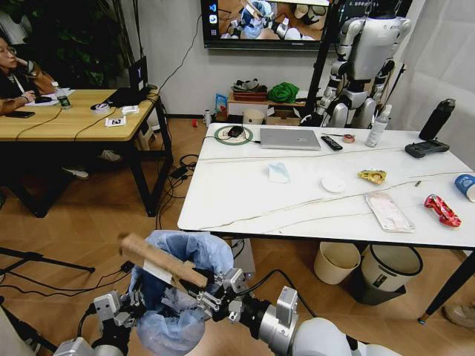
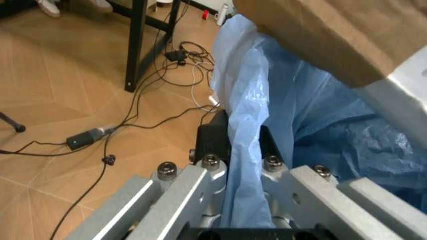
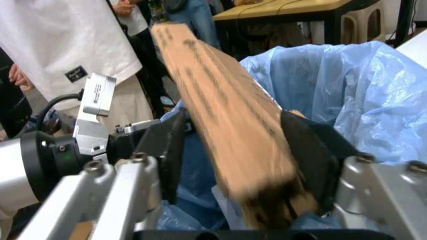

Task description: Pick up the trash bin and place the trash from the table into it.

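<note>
My right gripper point(image 1: 194, 285) is opening to let go of a torn strip of brown cardboard point(image 1: 163, 262), tilted across the mouth of the trash bin point(image 1: 182, 285) low in front of me, off the near left corner of the table point(image 1: 245, 196). My left gripper point(image 1: 122, 311) pinches the bin's crinkled blue bag at the rim on the left side, carrying the bin above the wooden floor point(image 1: 89, 215).

The left wrist view gives the detail the head view lacks: both fingers point(image 2: 213, 137) closed with a fold of blue plastic running up between them, a black cable point(image 2: 133, 115) trailing over the floor beyond, and the cardboard's underside crossing overhead.

The right wrist view shows the cardboard point(image 3: 227, 130) between my two black pads point(image 3: 303, 150), its frayed lower end nearest the camera, the blue liner point(image 3: 347, 85) puffed up behind it, and my left gripper's metal housing point(image 3: 93, 112) on the left.

From the head view alone the rest of the litter is seen on the white tabletop: a crumpled white paper point(image 1: 279, 172), a yellow wrapper point(image 1: 372, 176), a clear flat plastic pack point(image 1: 388, 211), a red wrapper point(image 1: 442, 211) and a blue-white paper cup point(image 1: 466, 185) at the right edge.
</note>
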